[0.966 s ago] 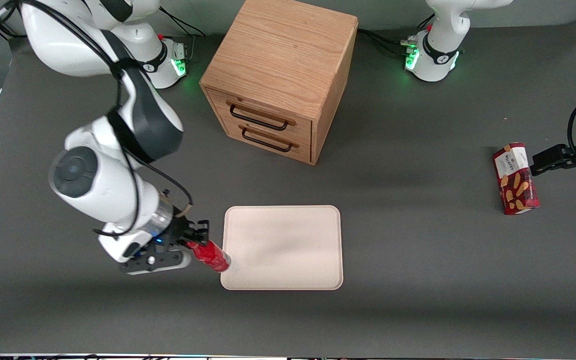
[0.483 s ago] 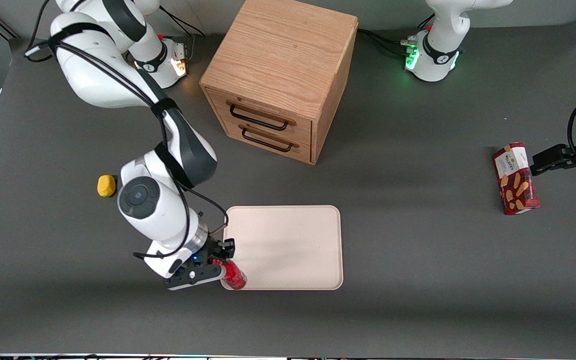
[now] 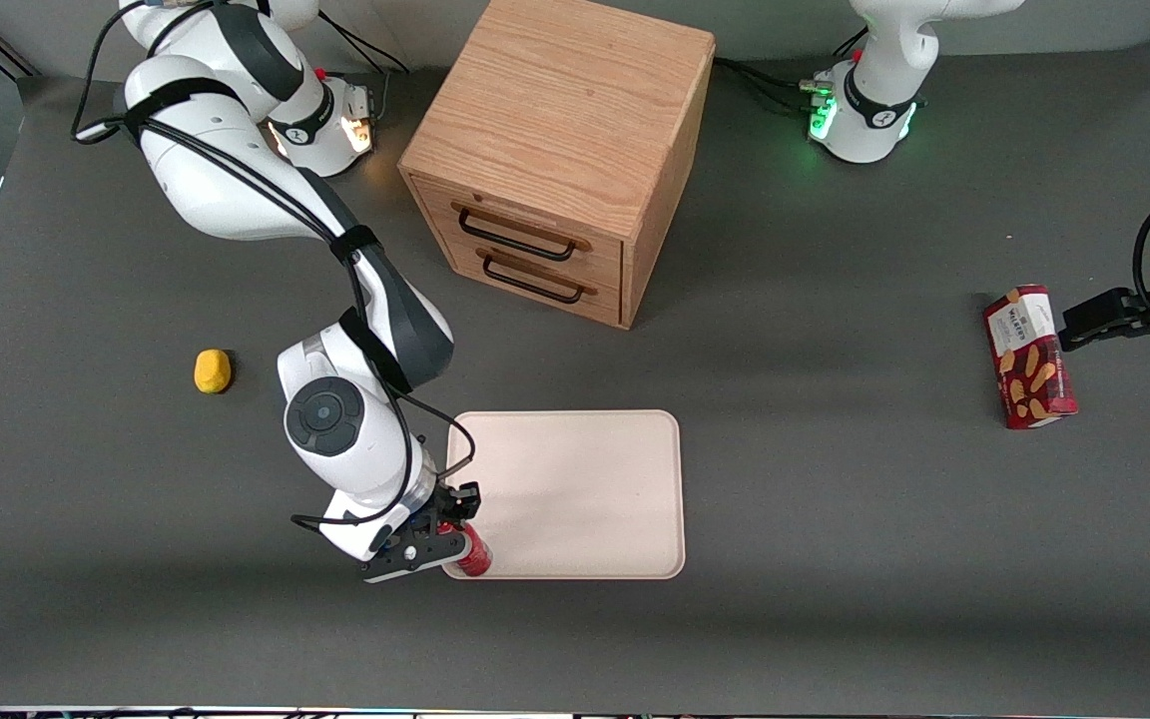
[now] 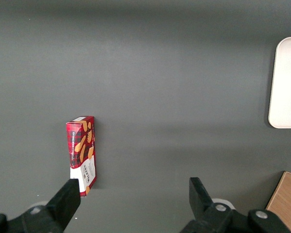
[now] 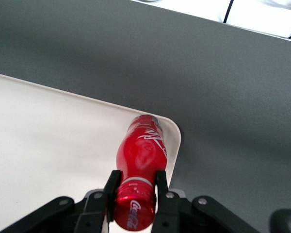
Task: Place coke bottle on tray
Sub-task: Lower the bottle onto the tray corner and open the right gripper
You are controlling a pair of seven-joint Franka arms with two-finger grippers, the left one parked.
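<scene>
My right gripper [image 3: 449, 531] is shut on the coke bottle [image 3: 473, 557], a small shiny red bottle, holding it by the neck just under its red cap. In the right wrist view the fingers [image 5: 111, 184] press both sides of the neck and the bottle's body [image 5: 141, 148] hangs over the corner of the tray [image 5: 48, 145]. In the front view the bottle is over the tray's [image 3: 585, 479] near corner, at the working arm's end. I cannot tell whether the bottle touches the tray.
A wooden drawer cabinet [image 3: 560, 160] stands farther from the camera than the tray. A yellow lump [image 3: 212, 370] lies toward the working arm's end of the table. A red biscuit box [image 3: 1029, 358] lies toward the parked arm's end; it also shows in the left wrist view [image 4: 82, 153].
The right arm has carried the bottle from beside the tray to over its near corner, with the gripper shut on it throughout. The yellow lump has come into view.
</scene>
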